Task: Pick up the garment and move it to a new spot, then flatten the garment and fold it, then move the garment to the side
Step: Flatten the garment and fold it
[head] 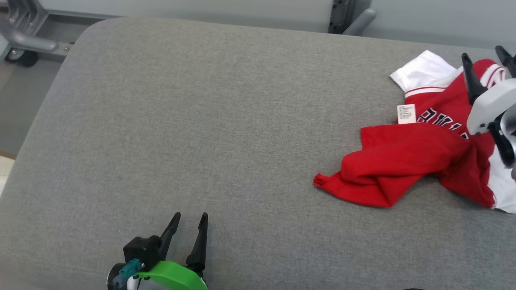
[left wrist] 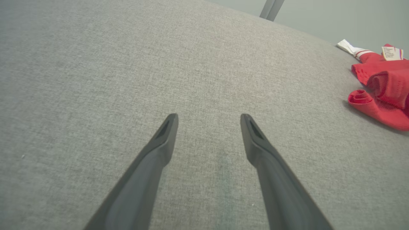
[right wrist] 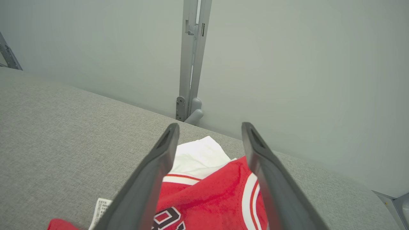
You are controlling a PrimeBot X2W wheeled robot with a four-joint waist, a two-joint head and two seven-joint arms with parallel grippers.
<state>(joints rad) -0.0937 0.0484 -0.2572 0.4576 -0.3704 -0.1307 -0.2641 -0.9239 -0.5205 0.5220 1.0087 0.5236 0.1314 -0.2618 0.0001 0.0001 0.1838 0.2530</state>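
Observation:
The garment [head: 419, 161] is a red shirt with white sleeves, dark lettering and a white label, lying crumpled at the right side of the grey padded table [head: 225, 121]. My right gripper [head: 487, 60] hovers over the garment's upper part with its two dark fingers spread apart and nothing between them; in its own view the red cloth [right wrist: 211, 198] lies below the open gripper [right wrist: 210, 129]. My left gripper [head: 190, 219] rests open near the front edge, far left of the garment. From the left wrist the open gripper [left wrist: 209, 118] is over bare fabric, with the garment [left wrist: 381, 86] at the far right.
A grey metal frame with a caster [head: 24, 44] stands beyond the table's far left corner. A grey post [right wrist: 191, 60] rises against the pale wall behind the table's far edge. The garment lies close to the table's far edge.

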